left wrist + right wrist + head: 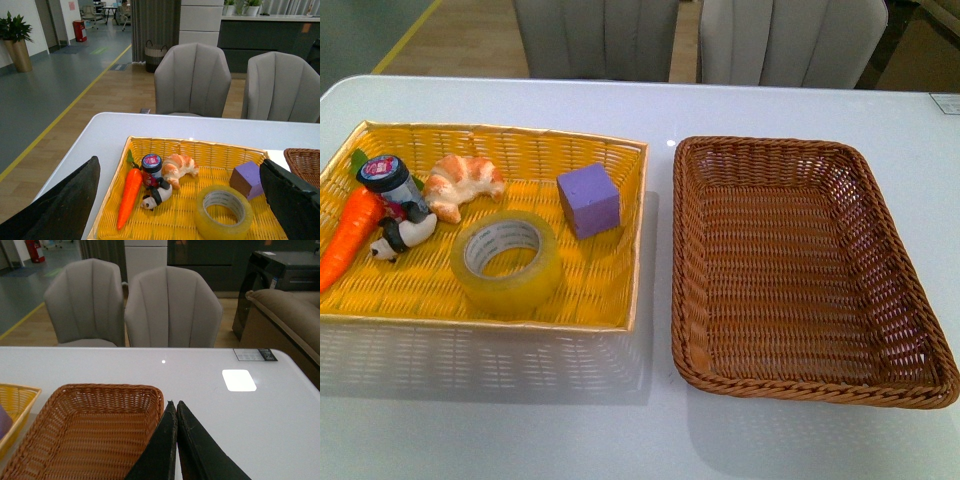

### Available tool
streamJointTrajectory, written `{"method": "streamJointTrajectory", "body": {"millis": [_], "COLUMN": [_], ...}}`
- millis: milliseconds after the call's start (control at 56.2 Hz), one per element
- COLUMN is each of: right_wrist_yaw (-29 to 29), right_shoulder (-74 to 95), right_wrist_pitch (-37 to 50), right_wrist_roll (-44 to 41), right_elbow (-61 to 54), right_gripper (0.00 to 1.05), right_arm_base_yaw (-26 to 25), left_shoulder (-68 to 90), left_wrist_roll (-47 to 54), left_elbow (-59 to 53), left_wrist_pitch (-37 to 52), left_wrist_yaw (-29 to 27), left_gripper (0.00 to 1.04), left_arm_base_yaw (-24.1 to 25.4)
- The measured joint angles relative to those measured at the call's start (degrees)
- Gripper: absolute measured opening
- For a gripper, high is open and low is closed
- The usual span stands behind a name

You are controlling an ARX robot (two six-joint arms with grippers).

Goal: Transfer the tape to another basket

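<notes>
The wide roll of translucent yellowish packing tape [507,262] lies flat on its side in the bright yellow woven basket [638,215], towards that basket's near wall and right of centre. The dark brown woven wicker tray basket [682,250] sits just to the right on the white table [620,430], with nothing in it.

The left gripper [179,167] is held up short of the yellow basket, on its near side, with its jaws spread wide and nothing held. The right gripper [174,406] is pressed closed on nothing, short of the brown basket, on its near side. Neither arm shows in the front view.

The purple foam cube [588,200] stands just beyond the tape on its far right. Jaws this wide could knock it on the way down, or jam against the wicker. The roll may rest close against the near wall, though the front view does not settle that; if it does, a finger would have little room on that side. The tape's smooth curved outside could slip from a shallow pinch. A low carry to the right risks catching the yellow basket's right wall.
</notes>
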Motion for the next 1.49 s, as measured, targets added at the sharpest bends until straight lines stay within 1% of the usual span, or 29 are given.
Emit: {"method": "streamJointTrajectory", "body": {"millis": [89, 124, 231, 516, 996, 1493], "right_wrist_yaw": [1.2, 3.8, 4.0, 4.6, 4.6, 4.6], "right_shoulder": [-3.8, -5.7, -10.4, -23.4, -42.1, -54.5], "right_wrist_pitch": [-2.2, -3.5, -6.7, -17.1, -33.8, -45.9], "right_wrist_roll": [0.0, 0.0, 0.0, 0.0, 0.0, 0.0], "right_elbow": [-1.6, -2.2, -3.7, -6.3, -6.4, -6.4], "right_gripper": [0.02, 0.02, 0.02, 0.02, 0.02, 0.02], "right_arm_base_yaw": [1.2, 2.8, 4.5, 4.7, 4.7, 4.7], "left_shoulder": [0.0, 0.0, 0.0, 0.0, 0.0, 0.0], "left_wrist_roll": [0.0, 0.0, 0.0, 0.0, 0.0, 0.0], "left_elbow": [0.0, 0.0, 0.0, 0.0, 0.0, 0.0], "left_wrist_pitch": [0.0, 0.0, 0.0, 0.0, 0.0, 0.0], "left_wrist_yaw": [0.0, 0.0, 0.0, 0.0, 0.0, 0.0], "left_gripper": [0.96, 0.96, 0.96, 0.96, 0.96, 0.96], "left_arm_base_yaw": [0.0, 0.0, 0.0, 0.0, 0.0, 0.0]}}
